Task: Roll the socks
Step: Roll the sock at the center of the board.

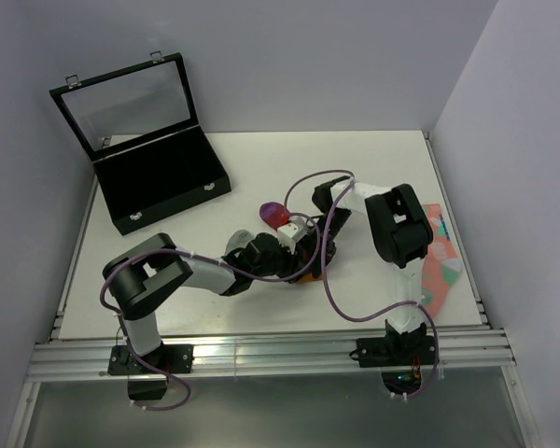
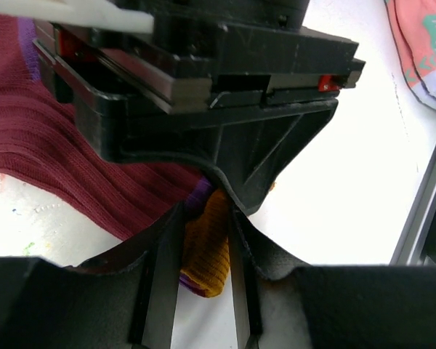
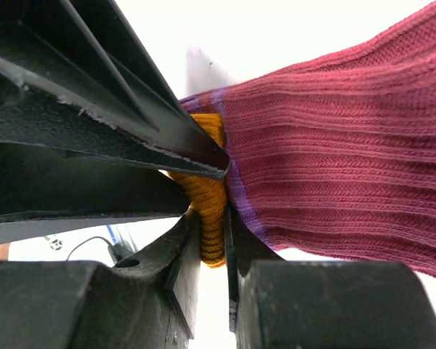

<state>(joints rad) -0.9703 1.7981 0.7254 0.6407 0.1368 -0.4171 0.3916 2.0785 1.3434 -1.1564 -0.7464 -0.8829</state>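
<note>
The long magenta-red sock (image 1: 279, 217) lies at mid-table, its purple heel (image 1: 270, 209) at the far end. Both grippers meet at its orange toe (image 1: 307, 277). My left gripper (image 2: 203, 222) is part open around the orange toe (image 2: 206, 258), with the ribbed magenta leg (image 2: 58, 145) spread to the left. My right gripper (image 3: 211, 218) is shut on the same orange toe (image 3: 209, 193), beside the magenta body (image 3: 334, 160). In the top view the left gripper (image 1: 282, 262) and the right gripper (image 1: 304, 246) are pressed close together. The grey ankle sock lies partly under my left gripper.
A salmon-pink sock with teal and white patches (image 1: 441, 261) lies at the right edge of the table; it also shows in the left wrist view (image 2: 421, 43). An open black case with a glass lid (image 1: 159, 177) stands at the back left.
</note>
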